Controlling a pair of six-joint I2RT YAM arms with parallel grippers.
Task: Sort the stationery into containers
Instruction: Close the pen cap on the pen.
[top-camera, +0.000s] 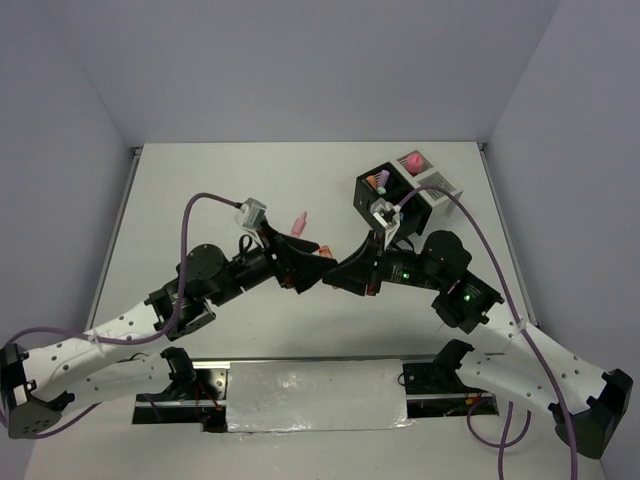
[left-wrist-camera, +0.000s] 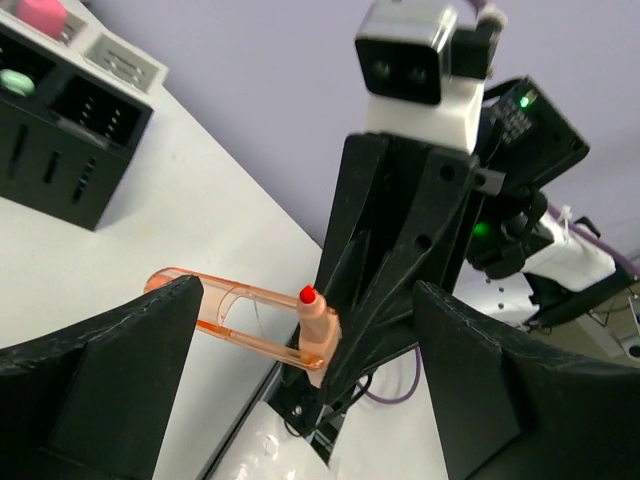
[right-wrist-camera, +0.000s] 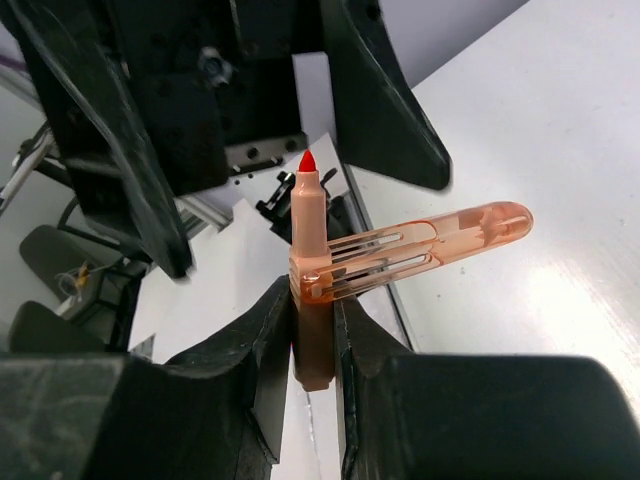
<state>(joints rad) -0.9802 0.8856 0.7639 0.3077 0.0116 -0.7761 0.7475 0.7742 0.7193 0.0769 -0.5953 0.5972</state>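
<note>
Top view, meeting point: left gripper (top-camera: 305, 268) and right gripper (top-camera: 333, 277) are nose to nose over the middle of the worktop (top-camera: 220, 180). It looks like a handover in mid-air.
Top view, the item: a sliver of the orange highlighter (top-camera: 324, 250) shows between the two grippers, off the surface.
Top view, destinations: the black container (top-camera: 366, 206) and the white container (top-camera: 441, 196) sit side by side at the far right. Something purple is already in the black one and something pink in the white.
Top view, left to do: a pink item (top-camera: 299, 222) lies loose just beyond the grippers, so I judge the sorting unfinished.

Left wrist, gripper: its fingers (left-wrist-camera: 110, 380) are spread wide, one on each side of the highlighter (left-wrist-camera: 318, 330) and touching nothing. They give the other arm room.
Left wrist, background: the containers sit at upper left, well apart from the action.

Right wrist, gripper: the jaws are pressed together on the highlighter's lower barrel (right-wrist-camera: 312, 340), a firm pinch low down that leaves the bare red tip pointing up.
Right wrist, cap: the clear orange cap (right-wrist-camera: 450, 232) juts sideways from the collar instead of covering the tip. It could snag on a container rim.
Right wrist, reasoning: the right arm is nearer the containers, which is probably why it takes the item.
</note>
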